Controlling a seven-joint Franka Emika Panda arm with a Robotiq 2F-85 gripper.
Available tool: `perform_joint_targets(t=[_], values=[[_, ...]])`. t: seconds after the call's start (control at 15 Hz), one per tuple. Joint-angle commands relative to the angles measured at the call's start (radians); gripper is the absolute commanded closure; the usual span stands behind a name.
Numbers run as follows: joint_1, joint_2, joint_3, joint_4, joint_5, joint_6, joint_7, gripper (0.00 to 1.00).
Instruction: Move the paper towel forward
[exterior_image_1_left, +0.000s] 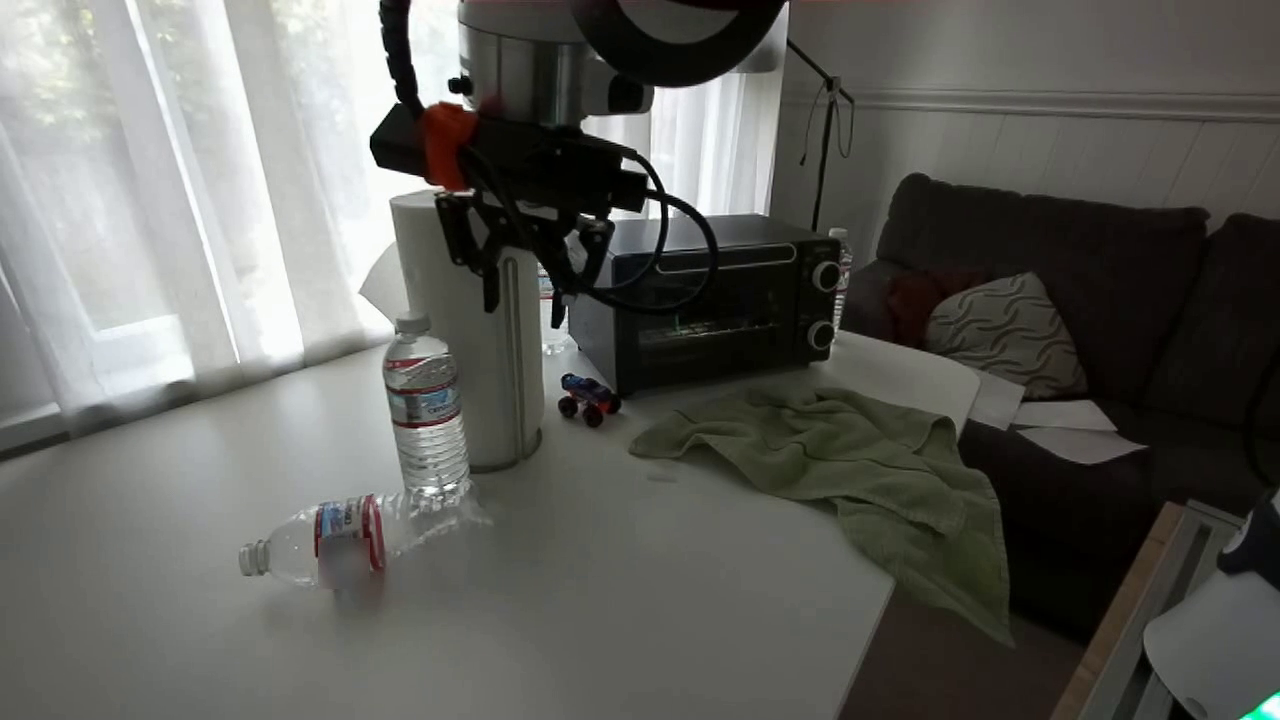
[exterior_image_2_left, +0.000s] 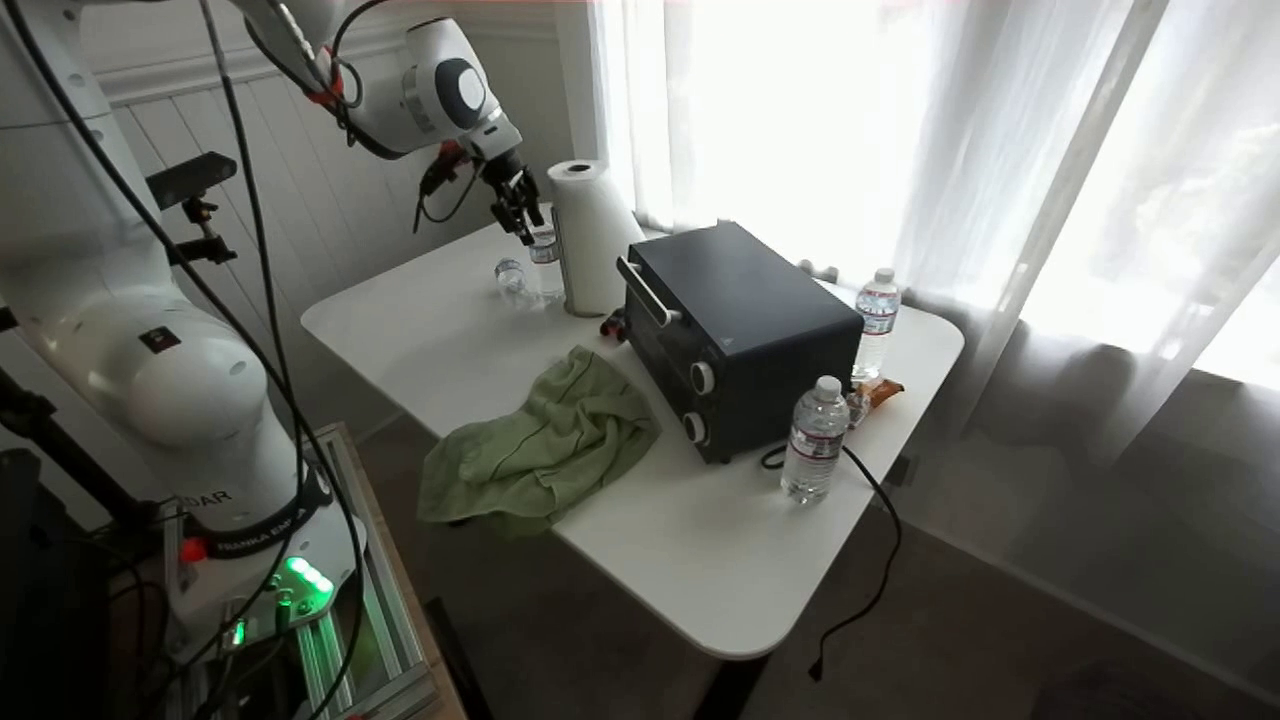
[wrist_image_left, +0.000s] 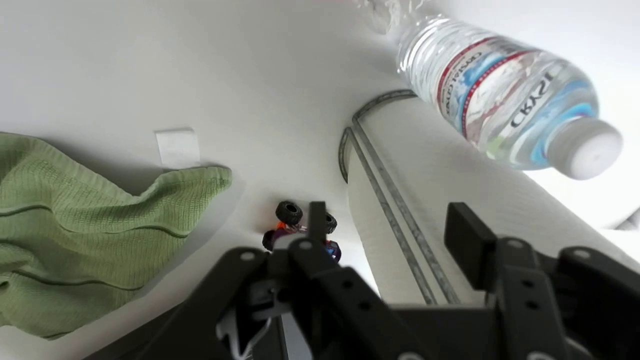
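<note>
The paper towel is a tall white roll standing upright on a metal wire holder. It shows in both exterior views (exterior_image_1_left: 492, 390) (exterior_image_2_left: 597, 245) and in the wrist view (wrist_image_left: 440, 187). My gripper (exterior_image_1_left: 524, 298) is open beside the upper part of the roll, fingers pointing down; it also shows in the other exterior view (exterior_image_2_left: 533, 231). In the wrist view, the fingers (wrist_image_left: 385, 220) are wide apart with the roll's face and the holder's two thin rods showing between them. Nothing is held. I cannot tell whether a finger touches the roll.
An upright water bottle (exterior_image_1_left: 425, 400) stands close against the roll, with a bottle lying down (exterior_image_1_left: 345, 540) near it. A toy truck (exterior_image_1_left: 588, 400) sits between the roll and the black toaster oven (exterior_image_1_left: 720, 310). A green cloth (exterior_image_1_left: 810, 440) hangs over the table edge.
</note>
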Motion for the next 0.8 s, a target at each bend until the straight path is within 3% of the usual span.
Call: perform_joint_targets(t=[0.0,0.13,0.33,0.4,0.73], values=[[-0.020,-0.104,0.040,-0.072,0.087,-0.006,-0.167,0.07],[-0.024,-0.178,0.056,-0.100,0.130,-0.030,-0.334,0.00],[-0.021,-0.286,0.071,-0.106,0.199,-0.125,-0.549,0.00],[0.036,-0.318,0.014,-0.099,0.214,-0.178,-0.623,0.00],[0.166,-0.470,-0.164,-0.060,0.231,-0.426,-0.996,0.00]])
